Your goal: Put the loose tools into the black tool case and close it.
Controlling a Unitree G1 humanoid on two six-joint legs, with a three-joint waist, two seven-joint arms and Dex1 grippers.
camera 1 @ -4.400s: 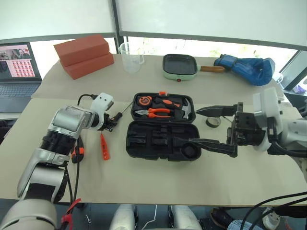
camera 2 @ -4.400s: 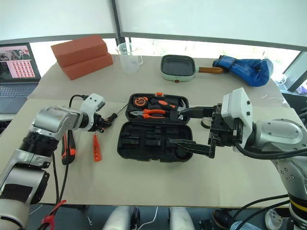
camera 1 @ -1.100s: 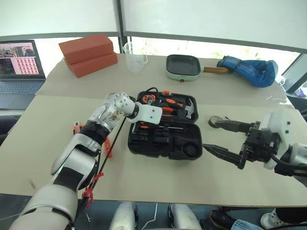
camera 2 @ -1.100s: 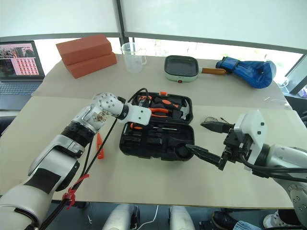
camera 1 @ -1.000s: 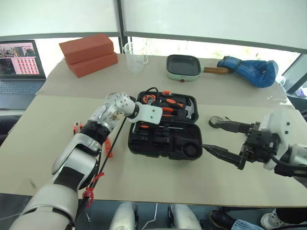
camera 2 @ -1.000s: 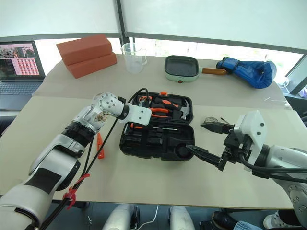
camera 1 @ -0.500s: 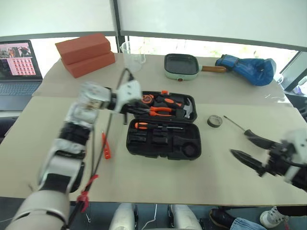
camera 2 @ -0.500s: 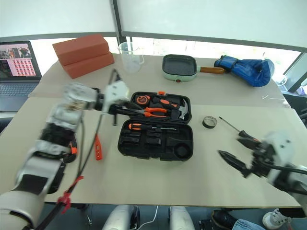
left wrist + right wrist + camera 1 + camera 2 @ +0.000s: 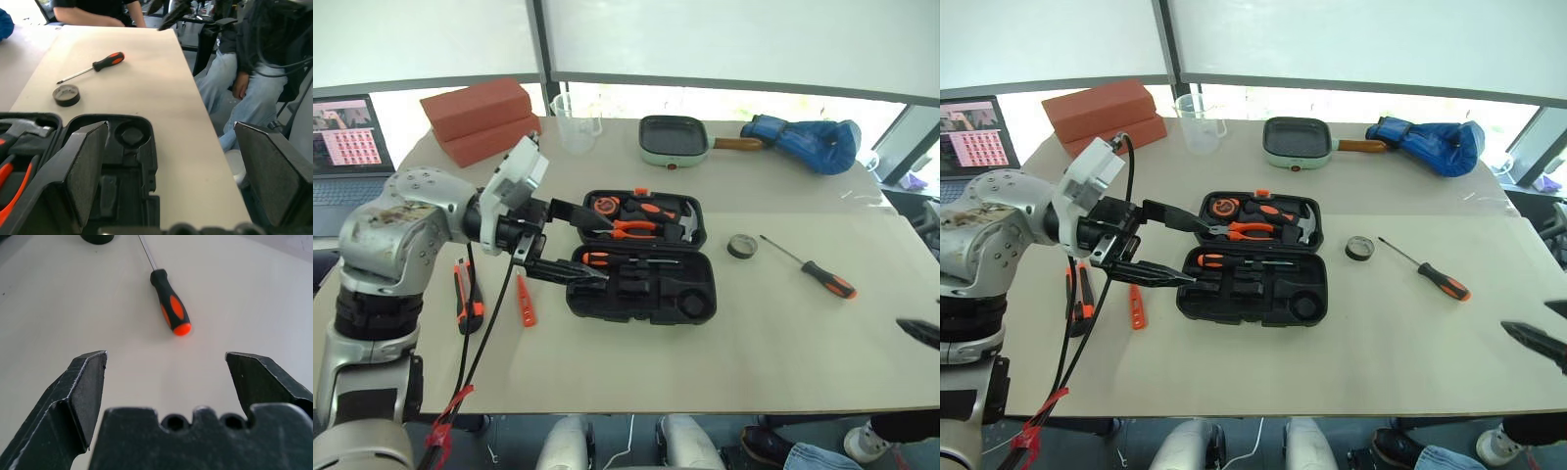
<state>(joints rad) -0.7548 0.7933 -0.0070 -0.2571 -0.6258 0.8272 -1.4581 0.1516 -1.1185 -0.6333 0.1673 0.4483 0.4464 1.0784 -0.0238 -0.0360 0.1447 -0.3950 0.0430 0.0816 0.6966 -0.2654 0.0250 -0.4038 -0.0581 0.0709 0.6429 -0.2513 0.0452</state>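
Observation:
The black tool case (image 9: 703,297) lies open mid-table, its lid half holding pliers, a hammer and a tape measure. A short orange-handled screwdriver (image 9: 604,258) rests in the base half. My left gripper (image 9: 605,251) hovers open at the case's left end, holding nothing. Left of it on the table lie the utility knife (image 9: 465,294) and the slim orange tester (image 9: 525,300). The tape roll (image 9: 741,246) and the long screwdriver (image 9: 815,271) lie right of the case. My right gripper (image 9: 165,357) is open at the table's right edge, short of that screwdriver's handle (image 9: 171,311).
Along the back stand red bricks (image 9: 480,116), a clear beaker (image 9: 574,119), a green-rimmed pan (image 9: 673,139) and a blue boxing glove (image 9: 808,143). A laptop (image 9: 347,147) sits far left. A seated person (image 9: 244,58) is beyond the table's right end.
My left gripper opened and drew back up and left from the case, leaving the short screwdriver in the base. My right arm swung out to the right edge.

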